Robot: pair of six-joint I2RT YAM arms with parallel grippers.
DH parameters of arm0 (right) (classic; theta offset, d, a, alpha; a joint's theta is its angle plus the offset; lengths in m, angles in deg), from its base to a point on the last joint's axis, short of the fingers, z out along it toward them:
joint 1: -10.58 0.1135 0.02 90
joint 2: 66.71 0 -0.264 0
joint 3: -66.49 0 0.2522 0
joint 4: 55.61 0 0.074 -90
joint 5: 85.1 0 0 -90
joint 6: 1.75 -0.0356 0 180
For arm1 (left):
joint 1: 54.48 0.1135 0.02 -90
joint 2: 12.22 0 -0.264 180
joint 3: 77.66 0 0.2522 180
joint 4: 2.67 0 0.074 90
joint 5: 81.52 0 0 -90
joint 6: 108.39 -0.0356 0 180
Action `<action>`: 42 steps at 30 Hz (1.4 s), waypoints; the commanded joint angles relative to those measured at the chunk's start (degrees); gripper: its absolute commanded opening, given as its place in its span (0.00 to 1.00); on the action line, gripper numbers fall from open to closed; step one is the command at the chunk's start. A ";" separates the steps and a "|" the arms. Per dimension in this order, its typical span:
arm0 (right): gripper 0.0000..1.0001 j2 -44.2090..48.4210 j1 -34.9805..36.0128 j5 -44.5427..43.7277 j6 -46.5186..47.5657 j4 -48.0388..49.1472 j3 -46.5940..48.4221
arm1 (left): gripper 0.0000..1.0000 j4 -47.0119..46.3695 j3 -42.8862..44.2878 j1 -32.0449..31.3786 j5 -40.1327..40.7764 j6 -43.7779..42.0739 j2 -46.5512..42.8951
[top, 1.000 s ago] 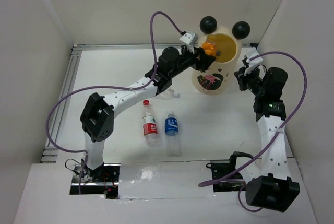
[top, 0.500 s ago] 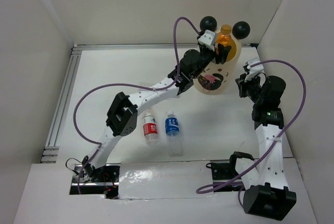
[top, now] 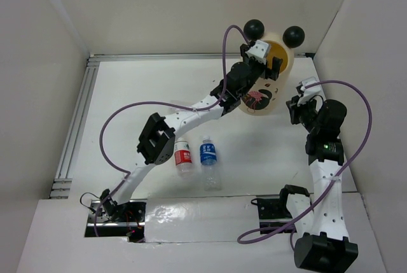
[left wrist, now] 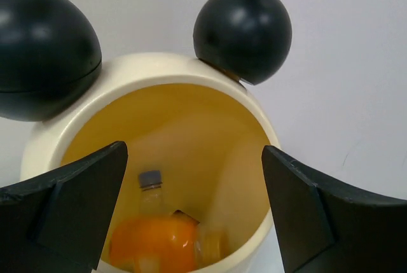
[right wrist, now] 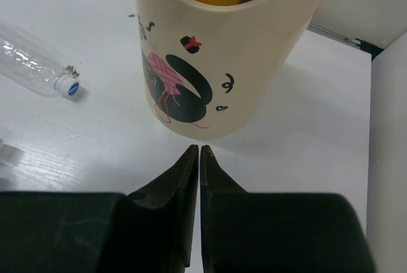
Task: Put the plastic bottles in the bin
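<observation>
The cream-yellow bin with two black ball ears stands at the back of the table, right of centre. My left gripper hangs open over its mouth, holding nothing. In the left wrist view, the orange bottle lies inside the bin beside a clear bottle with a grey cap. A red-labelled bottle and a blue-labelled bottle lie side by side near the front. A clear unlabelled bottle lies left of the bin. My right gripper is shut and empty, high above the table just to the right of the bin.
White walls close in the table on the left, back and right. An aluminium rail runs along the left edge. The right arm stands close to the right wall. Purple cables loop above both arms.
The left gripper carried the orange bottle over the bin's mouth, opened, and the bottle dropped inside. The right arm barely moved.
</observation>
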 commanded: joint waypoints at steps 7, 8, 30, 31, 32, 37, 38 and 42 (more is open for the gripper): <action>0.73 -1.35 -0.35 12.50 12.60 -8.96 1.88 | 0.99 -8.29 -10.80 -4.41 6.13 -6.38 -17.52; 0.83 -2.14 -0.35 15.40 15.70 -11.45 2.42 | 0.99 -7.33 -15.61 -4.41 7.99 -6.38 -20.24; 0.76 -42.29 41.75 1.54 -17.47 -10.15 14.45 | 0.99 58.77 -84.83 -5.02 24.88 53.38 -87.95; 0.80 -43.19 42.28 2.41 -19.58 -10.15 14.46 | 0.99 58.78 -85.35 -5.03 24.88 53.99 -87.95; 0.83 -43.89 42.98 3.03 -22.04 -10.15 14.46 | 0.99 59.47 -85.35 -5.03 24.88 54.00 -87.95; 1.00 -49.25 45.00 4.80 -30.14 -7.43 15.08 | 0.99 61.41 -86.58 -6.87 24.88 57.07 -87.33; 1.00 -50.48 46.14 2.71 -30.15 -6.91 15.08 | 0.99 61.41 -87.37 -7.39 24.88 57.86 -87.33; 1.00 -52.68 48.95 0.31 -30.15 -6.20 15.08 | 0.99 61.94 -88.86 -7.40 24.27 59.01 -88.03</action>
